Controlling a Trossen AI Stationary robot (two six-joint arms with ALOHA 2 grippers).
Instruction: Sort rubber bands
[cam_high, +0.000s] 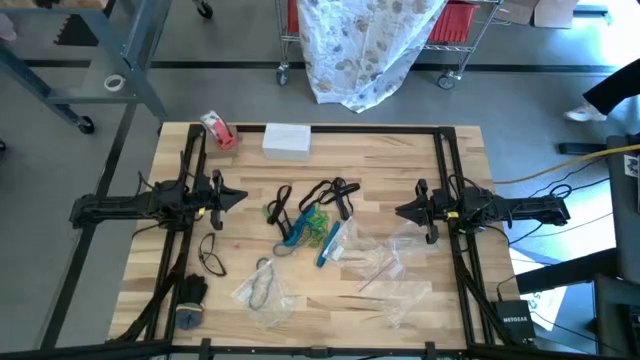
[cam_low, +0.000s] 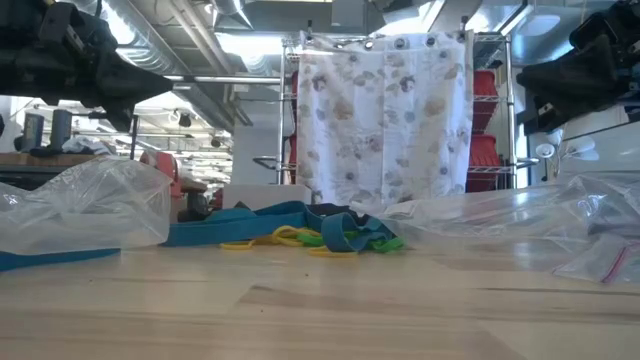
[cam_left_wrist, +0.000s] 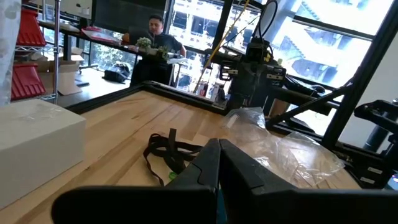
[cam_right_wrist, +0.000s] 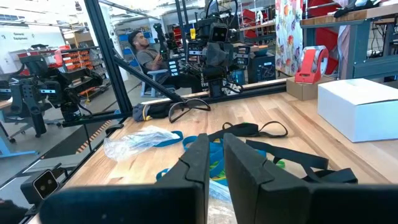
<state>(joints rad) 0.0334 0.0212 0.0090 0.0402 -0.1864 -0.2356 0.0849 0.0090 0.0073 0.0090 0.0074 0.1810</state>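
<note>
Currently, both of my arms hover above the wooden table (cam_high: 400, 310), one at each side, with the work lying between them. My left claw (cam_high: 240, 197) is clenched tight on nothing, its two dark fingers (cam_left_wrist: 214, 165) pressed together in the left wrist view. My right claw (cam_high: 402, 211) is nearly closed too, with only a thin slit between its fingers (cam_right_wrist: 198, 163), and it carries nothing.

Most of the rubber bands (cam_high: 305, 225) sit in a loose heap at the middle of the table: black loops on the far side, blue, green and yellow ones tangled just nearer. From table height the same heap (cam_low: 310, 232) shows as a low blue, yellow and green tangle. A pair of black-framed glasses (cam_high: 211, 256) lies alone near the left arm, well apart from the heap.

Clear plastic bags (cam_high: 390, 262) are spread on the right half of the table, beside the heap, and another bag (cam_high: 262, 288) lies toward the near edge with a dark loop on it. A white box (cam_high: 287, 140) and a red-and-white tape roll (cam_high: 219, 130) stand at the far edge. A seated person (cam_right_wrist: 148, 57) shows in the room beyond the table.
</note>
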